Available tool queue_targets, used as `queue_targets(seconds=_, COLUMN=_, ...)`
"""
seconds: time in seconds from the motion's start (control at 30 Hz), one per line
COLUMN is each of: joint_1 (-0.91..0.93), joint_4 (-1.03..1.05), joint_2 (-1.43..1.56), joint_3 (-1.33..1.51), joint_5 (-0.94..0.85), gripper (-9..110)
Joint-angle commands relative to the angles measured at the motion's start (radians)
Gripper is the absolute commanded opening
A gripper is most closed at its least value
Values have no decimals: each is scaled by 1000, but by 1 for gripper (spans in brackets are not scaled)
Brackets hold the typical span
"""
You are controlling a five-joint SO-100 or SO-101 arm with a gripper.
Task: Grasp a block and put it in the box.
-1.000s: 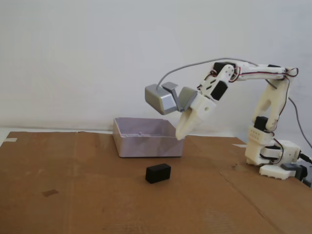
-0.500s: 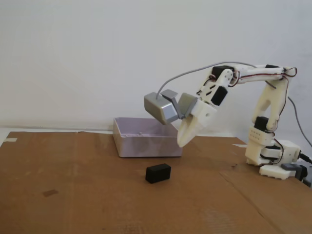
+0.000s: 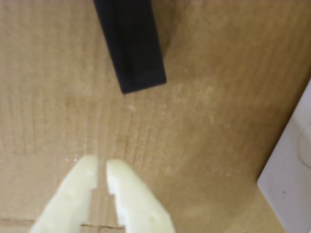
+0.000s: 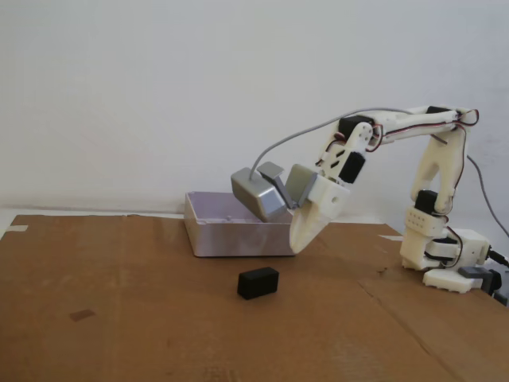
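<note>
Currently, from my remote station, I log the arm [image 4: 413,127] bent forward over the cardboard surface [image 4: 159,334], its white base [image 4: 445,255] at the right of the fixed view. The gripper [image 4: 296,248] points down and left, its tip in front of the right front corner of the box [image 4: 231,231]; I cannot tell whether it touches the box or the cardboard. A grey metallic housing [image 4: 258,193] rides on the wrist, with a grey cable [image 4: 318,127] arching from it back toward the arm.

In the wrist view the gripper [image 3: 100,171] shows two pale fingers [image 3: 73,194] with only a thin slit between them; I read the jaws as nearly closed and holding nothing.

The block [image 4: 258,282] lies flat on the cardboard, in front of the box and apart from it, below and left of the gripper tip in the fixed view. In the wrist view the block [image 3: 130,43] sits at the top of the frame, well ahead of the fingertips, with bare cardboard between, its long side running slightly off the line of the fingers. A pale wall of the box [image 3: 291,179] enters at the right edge of the wrist view.

Box interior is partly visible from the fixed view's angle. A small dark mark [image 4: 81,315] sits on the cardboard at left.
</note>
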Motion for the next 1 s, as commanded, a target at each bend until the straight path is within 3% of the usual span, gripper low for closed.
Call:
queue_targets(seconds=0.0, joint_1=12, joint_4=-38, joint_2=8, joint_3=-156, joint_5=-8, gripper=0)
queue_targets(seconds=0.73, joint_1=15, joint_4=-40, joint_2=-115, joint_3=-236, joint_5=-9, gripper=0)
queue_targets(seconds=0.97, joint_1=15, joint_4=-181, joint_2=-118, joint_3=-244, joint_5=-9, gripper=0)
